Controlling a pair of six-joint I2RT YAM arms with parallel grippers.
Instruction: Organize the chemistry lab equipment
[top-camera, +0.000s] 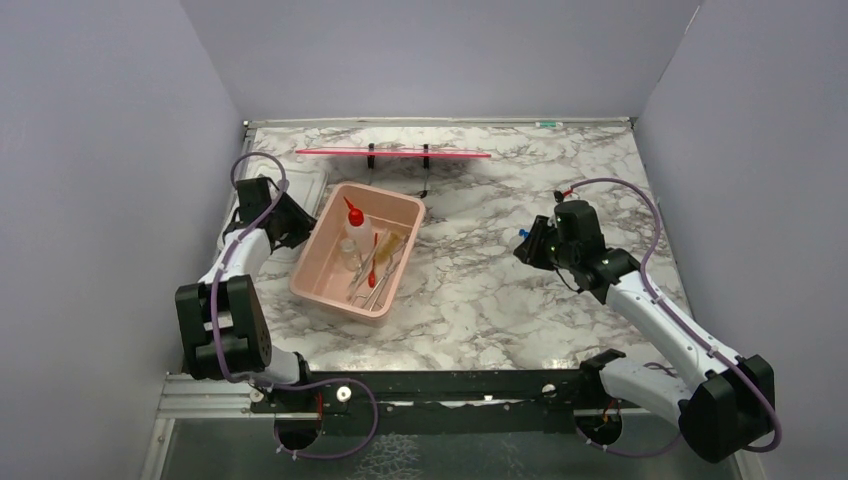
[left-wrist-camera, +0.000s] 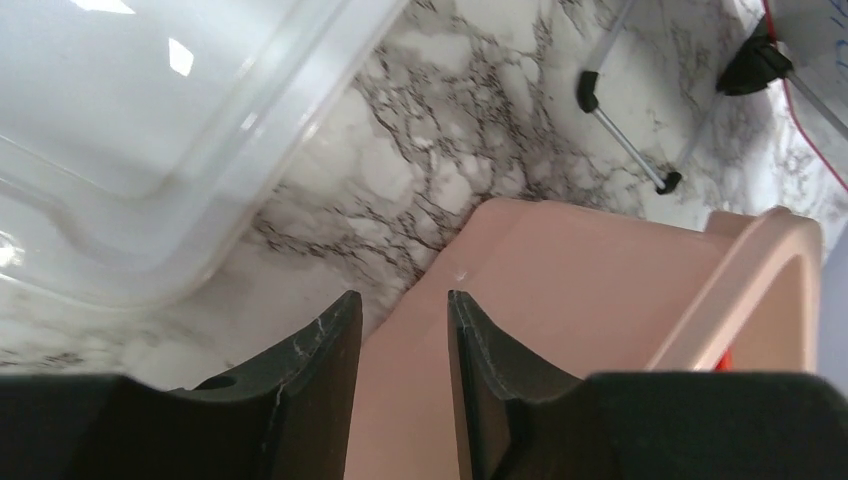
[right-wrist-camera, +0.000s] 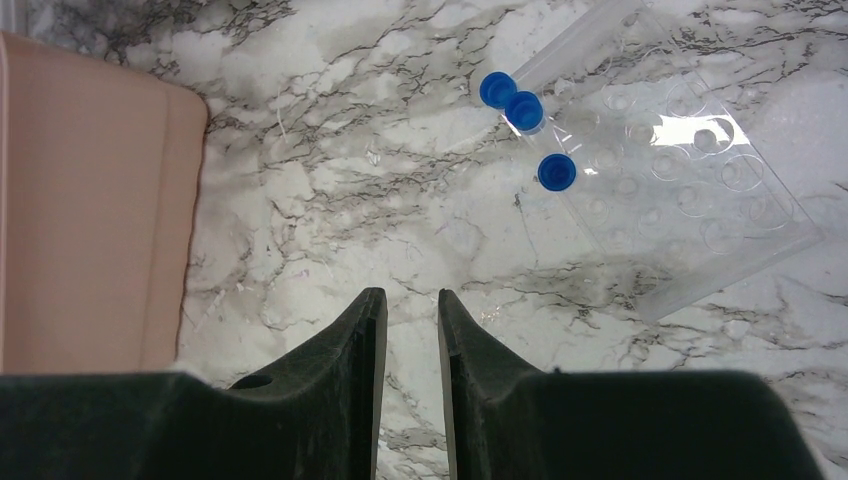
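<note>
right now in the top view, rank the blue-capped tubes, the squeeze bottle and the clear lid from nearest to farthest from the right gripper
From the right gripper, in the top view:
1. blue-capped tubes: just beside it, on the right half of the table.
2. squeeze bottle: standing inside the pink tub, left of centre.
3. clear lid: far left, beyond the tub.

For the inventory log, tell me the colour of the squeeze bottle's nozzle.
The nozzle is red, clearest in the top external view.

White arm links (top-camera: 660, 315), black joint housings (top-camera: 222, 330), looping purple cables (top-camera: 612, 180), tapered black fingers (right-wrist-camera: 357, 350).
</note>
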